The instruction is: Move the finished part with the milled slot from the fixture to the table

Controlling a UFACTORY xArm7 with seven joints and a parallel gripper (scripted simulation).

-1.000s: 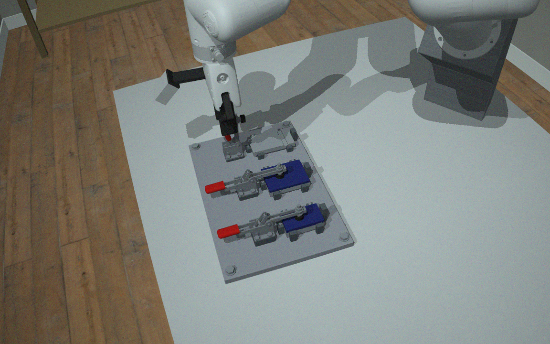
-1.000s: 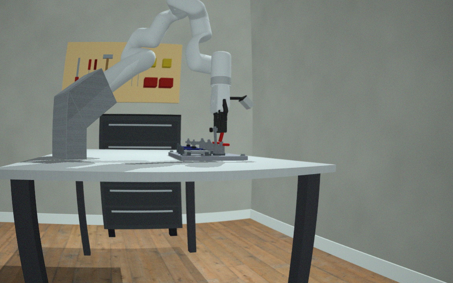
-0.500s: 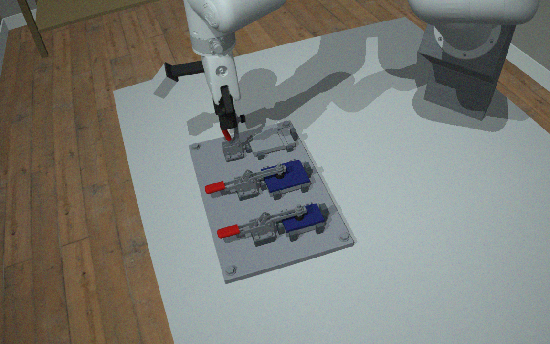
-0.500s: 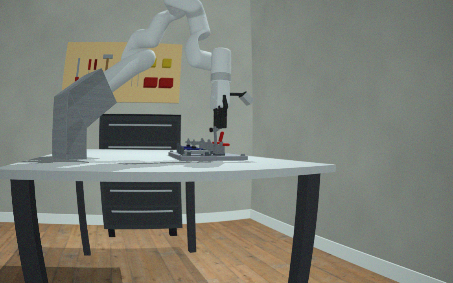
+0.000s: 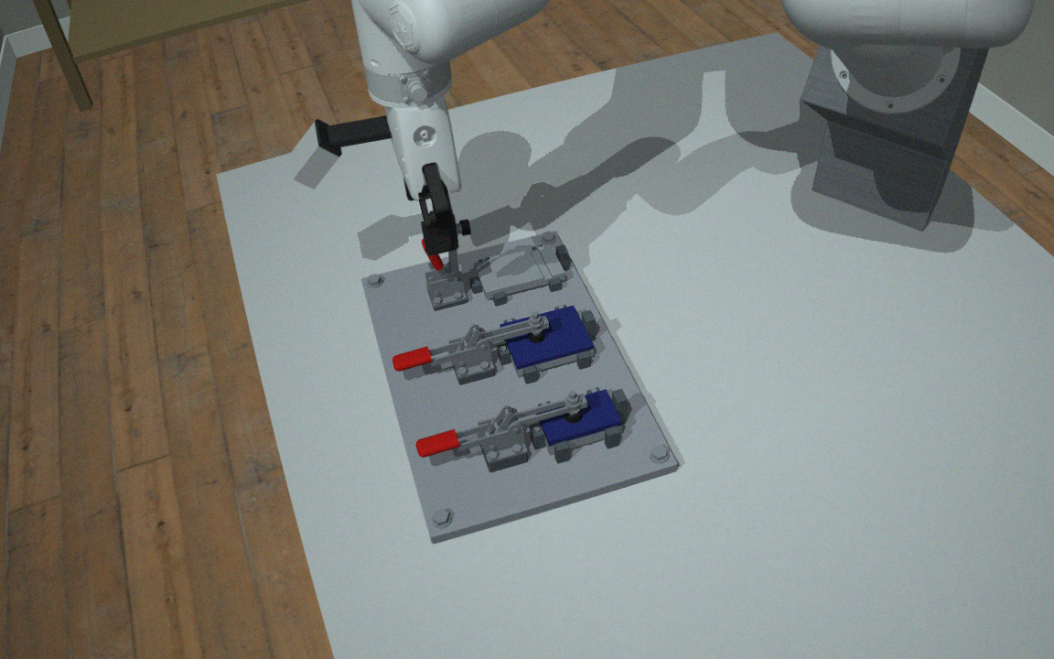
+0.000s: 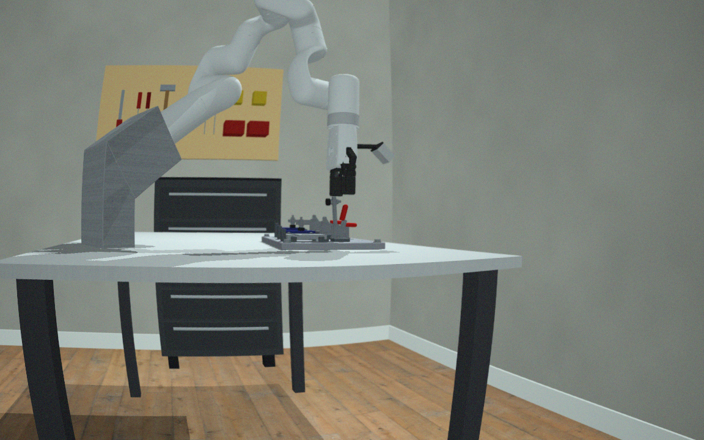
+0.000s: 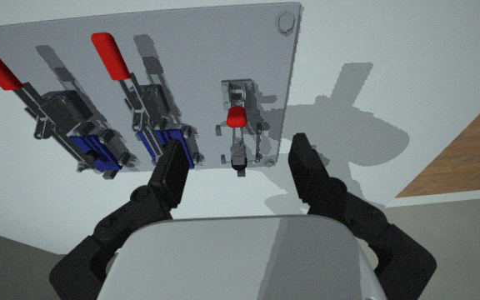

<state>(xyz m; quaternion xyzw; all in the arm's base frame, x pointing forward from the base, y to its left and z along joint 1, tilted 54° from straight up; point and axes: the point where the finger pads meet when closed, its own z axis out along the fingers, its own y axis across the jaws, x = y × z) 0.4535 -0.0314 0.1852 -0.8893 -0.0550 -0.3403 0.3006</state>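
The grey fixture plate (image 5: 400,409) (image 6: 362,245) (image 7: 207,42) carries three toggle clamps. The finished grey part (image 5: 519,275) lies in the far nest. That nest's clamp stands with its red handle (image 5: 435,260) (image 6: 343,212) (image 7: 236,117) upright and its arm lifted off the part. My gripper (image 5: 438,243) (image 6: 341,191) (image 7: 237,149) is open, just above that handle, with a finger on either side and touching nothing. Two blue blanks (image 5: 551,336) (image 5: 588,414) (image 7: 169,139) (image 7: 92,150) sit in the middle and near nests. Their clamp arms are down on them and the red handles (image 5: 412,359) (image 5: 436,444) lie flat.
The robot's grey base block (image 5: 883,139) (image 6: 119,180) stands at the table's far right corner. A dark drawer cabinet (image 6: 217,205) and a tool board (image 6: 256,131) are behind the table. The wooden floor (image 5: 105,368) lies past the table's left edge.
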